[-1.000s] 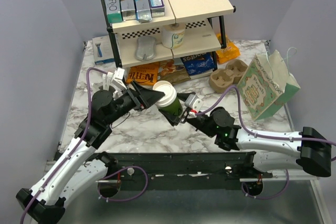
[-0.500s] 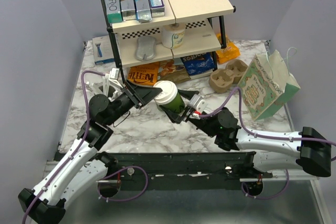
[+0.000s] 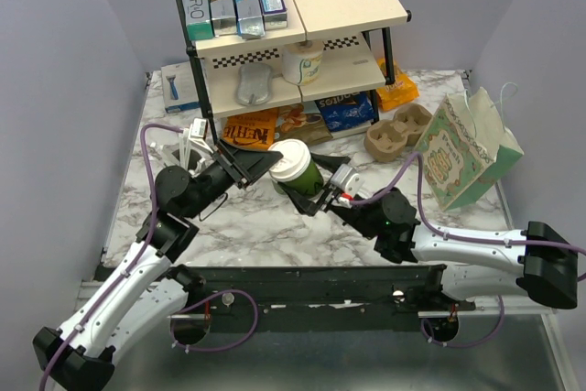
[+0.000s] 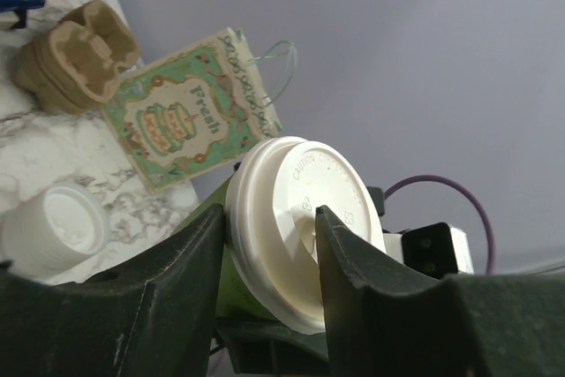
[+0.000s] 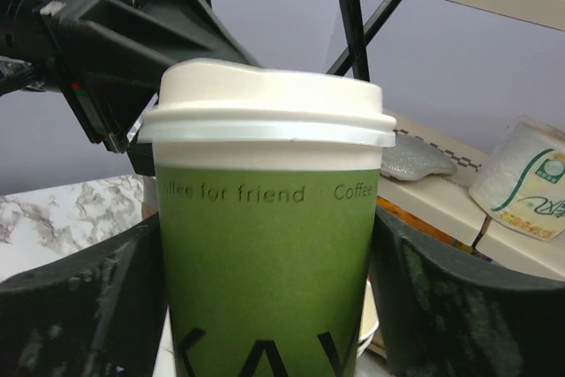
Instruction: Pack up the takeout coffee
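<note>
The takeout coffee (image 3: 298, 171) is a green-sided cup with a cream band and a white lid. It is held tilted above the table's middle. My right gripper (image 3: 313, 188) is shut on its green body, one finger on each side, as the right wrist view shows (image 5: 267, 218). The cup fills that view (image 5: 265, 245). My left gripper (image 3: 272, 164) is closing on the lid's rim. In the left wrist view the lid (image 4: 305, 218) shows between and beyond the two fingers (image 4: 177, 280).
A two-tier shelf rack (image 3: 293, 34) stands at the back with boxes, a printed cup (image 3: 302, 63) and snack bags below. A brown cup carrier (image 3: 396, 130) and a green gift bag (image 3: 462, 153) stand at the right. A stack of white lids (image 4: 53, 231) lies on the table.
My left gripper has risen slightly and is closing on the lid. The right gripper has carried the cup slightly right and up.
</note>
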Action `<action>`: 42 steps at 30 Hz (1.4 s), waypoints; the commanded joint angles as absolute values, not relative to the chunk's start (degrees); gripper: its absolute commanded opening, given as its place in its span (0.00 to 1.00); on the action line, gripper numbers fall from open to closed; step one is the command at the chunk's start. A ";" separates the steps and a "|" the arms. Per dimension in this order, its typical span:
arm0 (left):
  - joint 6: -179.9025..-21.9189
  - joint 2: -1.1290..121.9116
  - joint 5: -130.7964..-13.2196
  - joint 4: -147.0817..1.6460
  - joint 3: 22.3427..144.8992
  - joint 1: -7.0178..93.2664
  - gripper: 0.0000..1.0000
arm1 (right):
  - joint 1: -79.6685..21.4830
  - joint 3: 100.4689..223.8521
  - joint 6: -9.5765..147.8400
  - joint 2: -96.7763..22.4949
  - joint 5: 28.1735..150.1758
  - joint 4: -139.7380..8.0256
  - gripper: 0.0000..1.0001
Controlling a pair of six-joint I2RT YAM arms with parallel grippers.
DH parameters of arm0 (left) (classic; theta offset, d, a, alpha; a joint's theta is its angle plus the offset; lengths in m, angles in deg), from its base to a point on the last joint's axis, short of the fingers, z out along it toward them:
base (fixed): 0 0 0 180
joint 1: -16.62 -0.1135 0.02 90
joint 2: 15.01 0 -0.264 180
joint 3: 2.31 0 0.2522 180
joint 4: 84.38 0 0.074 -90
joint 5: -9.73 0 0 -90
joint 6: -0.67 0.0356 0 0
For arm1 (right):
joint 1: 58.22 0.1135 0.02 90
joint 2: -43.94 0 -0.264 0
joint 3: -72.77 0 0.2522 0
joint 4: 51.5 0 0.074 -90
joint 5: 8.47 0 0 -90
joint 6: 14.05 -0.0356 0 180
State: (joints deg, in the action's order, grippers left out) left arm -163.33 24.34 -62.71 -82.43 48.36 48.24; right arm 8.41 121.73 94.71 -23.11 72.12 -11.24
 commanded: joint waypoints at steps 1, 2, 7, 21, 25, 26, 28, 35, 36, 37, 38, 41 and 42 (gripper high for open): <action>-155.44 23.13 -60.39 -67.83 51.08 49.85 0.00 | 7.96 126.43 89.57 -21.01 73.17 -7.22 0.91; -153.77 23.04 -62.06 -65.80 51.87 49.85 0.00 | 7.96 126.78 89.13 -20.66 73.53 -9.51 0.92; -147.78 23.22 -66.29 -58.49 54.43 49.85 0.00 | 7.96 129.41 86.32 -20.75 73.71 -23.92 0.98; -146.55 24.54 -69.01 -57.78 52.06 49.85 0.00 | 7.96 127.14 79.91 -20.31 73.63 -40.82 1.00; -145.23 25.32 -69.46 -58.57 51.53 49.85 0.00 | 7.96 124.68 78.41 -18.20 71.96 -44.68 1.00; -144.88 25.50 -69.55 -58.83 51.36 49.93 0.00 | 7.87 124.41 76.93 -17.76 71.52 -45.48 1.00; -142.78 26.20 -70.59 -58.40 51.09 49.85 0.00 | 7.96 123.62 76.91 -16.10 71.34 -48.19 1.00; -137.68 25.94 -69.04 -62.78 45.65 49.85 0.00 | 7.96 119.66 73.67 -11.26 70.02 -53.47 1.00; -137.58 25.77 -68.50 -66.79 42.86 49.85 0.00 | 7.96 119.66 73.31 -10.99 70.19 -54.88 1.00; -137.93 25.51 -68.14 -68.57 41.44 49.85 0.00 | 7.87 119.49 72.44 -10.82 70.11 -57.33 1.00; -137.24 25.59 -67.01 -70.33 40.12 49.85 0.00 | 7.96 119.22 70.69 -10.03 70.11 -58.31 1.00; -136.36 26.12 -69.28 -76.23 35.98 50.11 0.00 | 7.96 117.91 66.57 -6.62 67.48 -61.13 1.00; -135.40 26.29 -71.11 -78.41 34.23 50.37 0.00 | 7.96 117.56 66.02 -5.29 66.60 -61.30 1.00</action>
State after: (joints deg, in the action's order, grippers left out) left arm -138.83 26.22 -69.05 -67.43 38.41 49.75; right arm 7.97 119.26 72.02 -9.88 70.81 -55.63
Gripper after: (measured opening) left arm 0.388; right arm 0.998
